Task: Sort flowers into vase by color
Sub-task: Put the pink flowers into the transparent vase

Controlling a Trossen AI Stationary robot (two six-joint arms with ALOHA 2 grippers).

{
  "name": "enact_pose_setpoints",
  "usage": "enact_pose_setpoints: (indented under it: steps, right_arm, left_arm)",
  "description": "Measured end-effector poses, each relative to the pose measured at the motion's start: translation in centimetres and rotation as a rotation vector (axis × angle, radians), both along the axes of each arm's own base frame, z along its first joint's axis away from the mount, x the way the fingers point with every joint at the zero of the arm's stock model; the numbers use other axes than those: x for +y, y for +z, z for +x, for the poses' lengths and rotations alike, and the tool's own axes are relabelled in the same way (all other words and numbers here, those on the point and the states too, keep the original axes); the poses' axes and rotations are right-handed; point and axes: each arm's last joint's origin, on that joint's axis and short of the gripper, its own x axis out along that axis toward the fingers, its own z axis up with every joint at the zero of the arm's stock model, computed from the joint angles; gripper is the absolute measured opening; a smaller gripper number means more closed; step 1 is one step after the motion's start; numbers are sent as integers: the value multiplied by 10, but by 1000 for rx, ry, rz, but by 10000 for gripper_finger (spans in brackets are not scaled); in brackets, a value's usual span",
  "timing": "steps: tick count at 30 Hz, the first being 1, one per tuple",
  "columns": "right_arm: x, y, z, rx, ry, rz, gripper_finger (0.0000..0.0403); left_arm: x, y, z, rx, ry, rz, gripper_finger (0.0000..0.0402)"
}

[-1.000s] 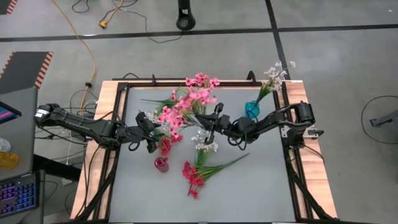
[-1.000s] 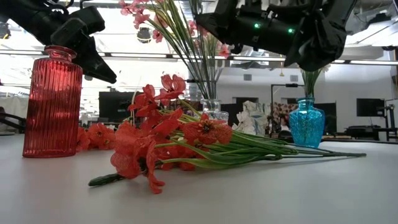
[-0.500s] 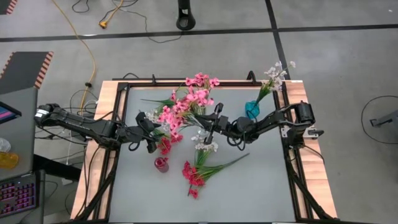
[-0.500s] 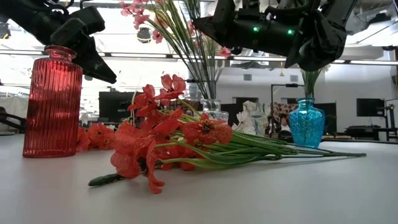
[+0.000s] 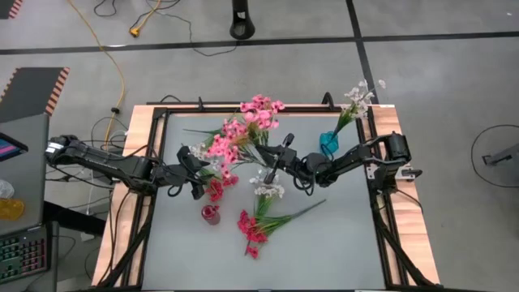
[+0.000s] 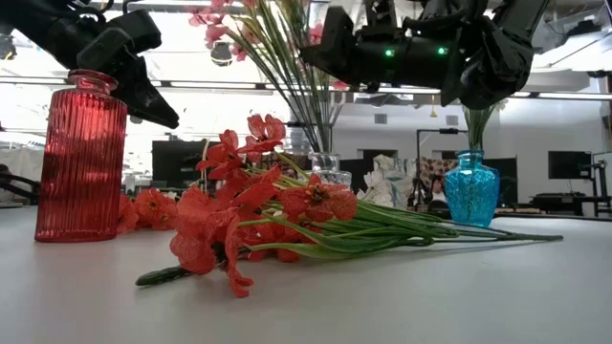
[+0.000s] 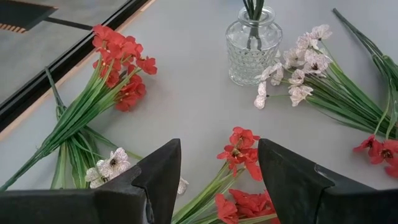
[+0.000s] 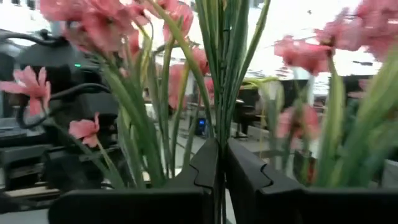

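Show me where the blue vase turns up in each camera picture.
High view: blue vase near the table's upper right, holding white flowers.
Low view: standing at the right.
Left wrist view: not in it.
Right wrist view: not in it.
Shared landmark: pink flowers, left of it in both.

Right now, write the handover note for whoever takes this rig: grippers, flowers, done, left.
Right gripper: shut on the pink flowers' stems, which stand in the clear vase.
Left gripper: open, empty, above loose flowers on the table's left.
Done: white sprig in blue vase.
Left: red vase empty; red flowers lie mid-table, more red and white flowers lie loose.
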Motion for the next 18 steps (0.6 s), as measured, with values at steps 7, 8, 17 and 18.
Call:
enact_pose_setpoints:
  steps: [7, 8, 17, 18]
  right_arm:
    - [0, -1, 0, 13, 0, -1, 52]
    - [0, -1, 0, 14, 0, -1, 52]
    - [0, 6, -2, 103, -26, 4, 105]
    - [0, 7, -3, 132, -35, 5, 116]
  left_arm:
    - [0, 0, 0, 0, 0, -1, 202]
    - [0, 0, 0, 0, 0, -1, 202]
    - [0, 0, 0, -3, 3, -7, 202]
    - [0, 0, 0, -3, 3, -7, 202]
